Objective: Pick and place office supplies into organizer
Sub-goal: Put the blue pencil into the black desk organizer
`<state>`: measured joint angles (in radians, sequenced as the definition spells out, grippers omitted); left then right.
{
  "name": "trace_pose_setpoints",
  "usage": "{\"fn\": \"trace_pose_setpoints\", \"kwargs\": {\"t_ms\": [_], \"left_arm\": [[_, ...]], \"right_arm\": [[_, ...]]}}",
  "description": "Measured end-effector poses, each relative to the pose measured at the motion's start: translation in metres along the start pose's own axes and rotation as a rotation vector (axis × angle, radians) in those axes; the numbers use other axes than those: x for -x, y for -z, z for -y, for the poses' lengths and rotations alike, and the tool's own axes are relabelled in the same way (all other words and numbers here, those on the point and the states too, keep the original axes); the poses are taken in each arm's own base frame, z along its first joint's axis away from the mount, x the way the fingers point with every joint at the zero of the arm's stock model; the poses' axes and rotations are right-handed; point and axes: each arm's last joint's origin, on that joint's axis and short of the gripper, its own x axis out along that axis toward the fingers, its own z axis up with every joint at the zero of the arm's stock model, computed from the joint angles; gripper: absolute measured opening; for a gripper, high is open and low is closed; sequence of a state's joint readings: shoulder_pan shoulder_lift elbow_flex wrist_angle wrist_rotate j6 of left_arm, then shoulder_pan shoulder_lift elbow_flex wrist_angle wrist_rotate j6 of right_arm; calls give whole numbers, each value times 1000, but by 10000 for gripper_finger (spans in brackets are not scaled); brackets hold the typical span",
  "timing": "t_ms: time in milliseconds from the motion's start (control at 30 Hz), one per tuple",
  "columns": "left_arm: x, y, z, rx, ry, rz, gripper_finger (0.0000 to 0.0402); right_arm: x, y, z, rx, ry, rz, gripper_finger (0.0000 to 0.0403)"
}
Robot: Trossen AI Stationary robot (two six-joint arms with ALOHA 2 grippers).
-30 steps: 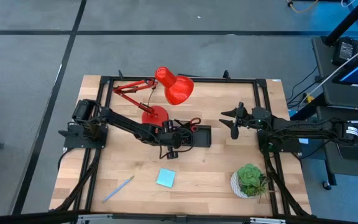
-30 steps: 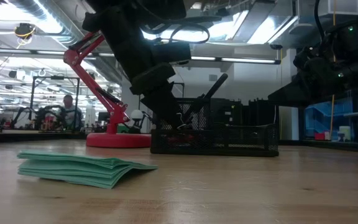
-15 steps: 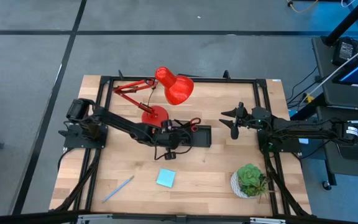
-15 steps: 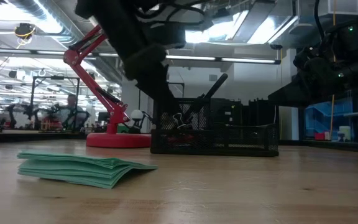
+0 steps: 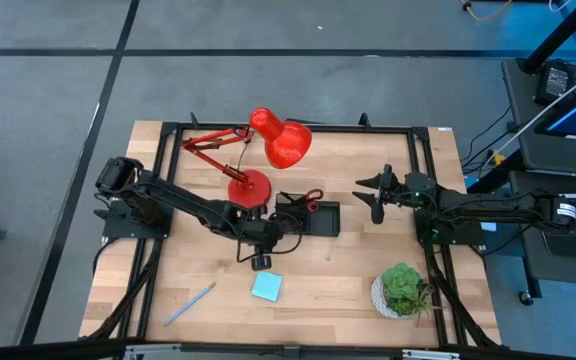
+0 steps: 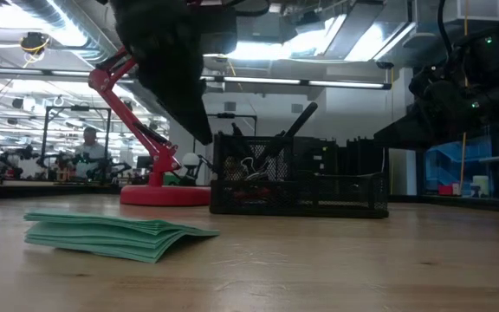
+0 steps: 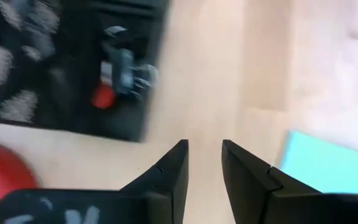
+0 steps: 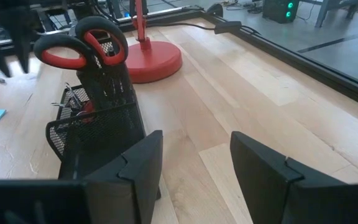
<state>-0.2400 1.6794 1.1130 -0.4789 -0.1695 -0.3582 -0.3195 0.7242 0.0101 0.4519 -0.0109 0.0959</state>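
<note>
The black mesh organizer (image 5: 313, 217) (image 6: 297, 182) (image 8: 98, 127) stands on the table in front of the lamp. Red-handled scissors (image 5: 311, 197) (image 8: 82, 46) stand upright in it, handles up. Small clips (image 7: 126, 68) and a red piece (image 7: 102, 96) lie inside. The teal sticky-note pad (image 5: 266, 287) (image 6: 111, 234) (image 7: 316, 165) lies flat nearer the near edge. A light-blue pen (image 5: 190, 303) lies near the left. My left gripper (image 5: 258, 260) (image 7: 204, 149) hovers between organizer and pad, open by a narrow gap and empty. My right gripper (image 5: 373, 195) (image 8: 194, 149) waits right of the organizer, open.
The red desk lamp (image 5: 278, 140) stands with its round base (image 5: 248, 186) just left of the organizer, on its far side. A green potted plant (image 5: 403, 288) sits near the right near corner. Bare wood lies between the pad and the plant. A person shows far off in the room (image 6: 89, 152).
My left gripper has drawn out of the organizer, risen, and moved toward the table's near edge and slightly left, ending above the table between organizer and sticky-note pad. The organizer and its contents have stayed in place. The right arm has kept still.
</note>
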Motion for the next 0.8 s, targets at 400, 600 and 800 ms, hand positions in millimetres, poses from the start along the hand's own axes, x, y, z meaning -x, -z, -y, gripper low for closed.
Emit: {"fn": "trace_pose_setpoints", "kwargs": {"t_ms": [400,600,800], "left_arm": [[4,20,6,368,187,-324,145],[7,27,8,412,282,-468,142],[8,29,9,461,311,-526,133]], "right_arm": [[0,0,0,0,0,0,191],[0,0,0,0,0,0,191],[0,0,0,0,0,0,191]]}}
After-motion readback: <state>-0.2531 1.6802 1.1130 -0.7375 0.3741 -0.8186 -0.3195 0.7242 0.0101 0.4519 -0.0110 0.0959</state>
